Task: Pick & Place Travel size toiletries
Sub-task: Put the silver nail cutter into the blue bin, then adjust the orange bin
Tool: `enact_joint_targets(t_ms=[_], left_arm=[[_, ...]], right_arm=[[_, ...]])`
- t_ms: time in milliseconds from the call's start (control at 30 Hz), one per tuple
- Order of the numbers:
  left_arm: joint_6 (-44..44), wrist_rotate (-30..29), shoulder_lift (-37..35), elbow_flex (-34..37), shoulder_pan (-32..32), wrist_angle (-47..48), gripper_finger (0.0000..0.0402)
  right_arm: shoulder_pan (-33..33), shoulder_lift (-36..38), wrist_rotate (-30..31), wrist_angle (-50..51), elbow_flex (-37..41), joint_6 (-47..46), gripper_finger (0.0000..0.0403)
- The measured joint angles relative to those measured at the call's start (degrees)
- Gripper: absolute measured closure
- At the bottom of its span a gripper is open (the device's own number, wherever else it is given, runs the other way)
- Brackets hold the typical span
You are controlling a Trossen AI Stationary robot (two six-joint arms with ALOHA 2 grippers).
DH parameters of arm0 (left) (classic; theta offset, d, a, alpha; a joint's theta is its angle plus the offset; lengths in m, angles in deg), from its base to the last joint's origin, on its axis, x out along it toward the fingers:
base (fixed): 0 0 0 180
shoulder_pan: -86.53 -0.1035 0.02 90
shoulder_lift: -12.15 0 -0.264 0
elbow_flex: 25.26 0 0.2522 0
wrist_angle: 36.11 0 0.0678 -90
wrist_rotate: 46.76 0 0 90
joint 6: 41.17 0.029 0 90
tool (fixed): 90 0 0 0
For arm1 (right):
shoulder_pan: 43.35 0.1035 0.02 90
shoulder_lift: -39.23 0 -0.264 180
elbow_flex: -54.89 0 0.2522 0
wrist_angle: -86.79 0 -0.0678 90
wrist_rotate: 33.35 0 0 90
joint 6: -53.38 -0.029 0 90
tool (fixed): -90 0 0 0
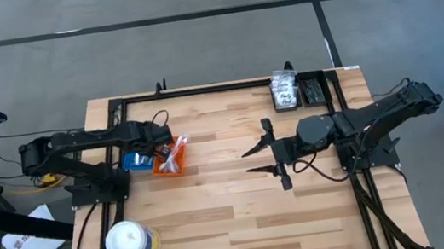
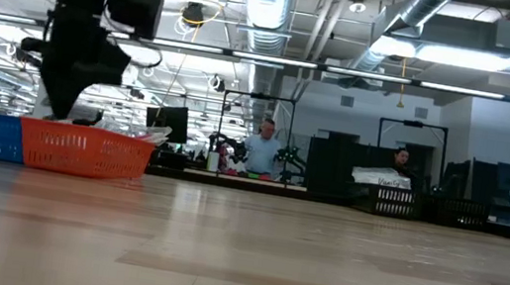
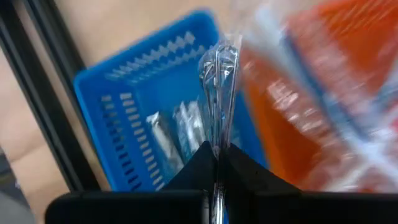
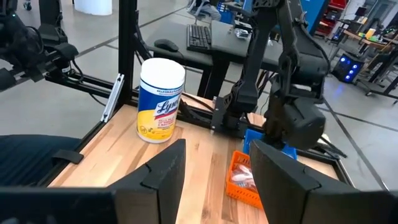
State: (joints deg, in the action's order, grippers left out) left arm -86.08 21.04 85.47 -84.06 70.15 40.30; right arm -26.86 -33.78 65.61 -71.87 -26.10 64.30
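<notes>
My left gripper (image 1: 159,147) hangs over the blue tray (image 3: 118,99) and the orange tray (image 3: 348,68) at the table's left side, shut on a crinkly clear packet (image 3: 219,74). Silvery packets (image 3: 177,127) lie in the blue tray; the orange tray (image 1: 168,161) holds pink and white items. More travel size toiletries (image 1: 285,92) sit at the far right of the table. My right gripper (image 1: 263,159) hovers open above the table's middle, with nothing between its fingers (image 4: 155,180). My left gripper pinches the clear packet by its near end (image 3: 217,155) between its two shut fingers. The fingers slant steeply down from above. The packet sticks out past the fingertips, seen edge-on, lifted clear above the blue tray.
A white and yellow wipes canister (image 1: 130,241) stands at the near left corner. A dark tray (image 1: 313,88) sits beside the toiletries at the far right. Black frame rails (image 1: 200,90) run along the far edge. People and desks show in the room behind.
</notes>
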Motion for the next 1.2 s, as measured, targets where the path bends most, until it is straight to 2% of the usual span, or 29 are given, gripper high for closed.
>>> enact_joint_targets(t_ms=[333, 700, 800, 900, 1033, 1133, 1200], left_arm=[[-2.55, 1.62, 0.24, 5.14, -0.79, -0.04, 0.0382], [-1.96, 0.99, -0.12, 4.52, -0.79, 0.55, 0.0282], [-3.00, 0.59, -1.26, 2.24, -0.79, 1.10, 0.0270], [-3.41, -1.98, -3.56, -0.82, -0.47, 1.49, 0.0280], [0.19, -3.78, -6.74, -5.05, 0.89, 0.67, 0.0326], [8.16, 1.43, -6.89, -7.28, 2.50, -4.79, 0.0382], [13.90, 6.52, -5.86, -7.95, 3.98, -10.41, 0.0393]], right_arm=[[0.00, 0.00, 0.01, 0.13, 0.00, 0.04, 0.0228], [0.00, 0.00, 0.03, 0.14, 0.00, 0.20, 0.0225], [0.00, 0.00, 0.03, 0.14, 0.00, 0.20, 0.0225], [0.00, 0.00, 0.03, 0.14, 0.00, 0.20, 0.0227], [0.00, -0.02, 0.05, 0.14, 0.00, 0.66, 0.0225], [0.00, -0.02, 0.06, 0.14, 0.00, 1.69, 0.0222], [0.00, -0.02, 0.06, 0.14, 0.00, 1.68, 0.0221]])
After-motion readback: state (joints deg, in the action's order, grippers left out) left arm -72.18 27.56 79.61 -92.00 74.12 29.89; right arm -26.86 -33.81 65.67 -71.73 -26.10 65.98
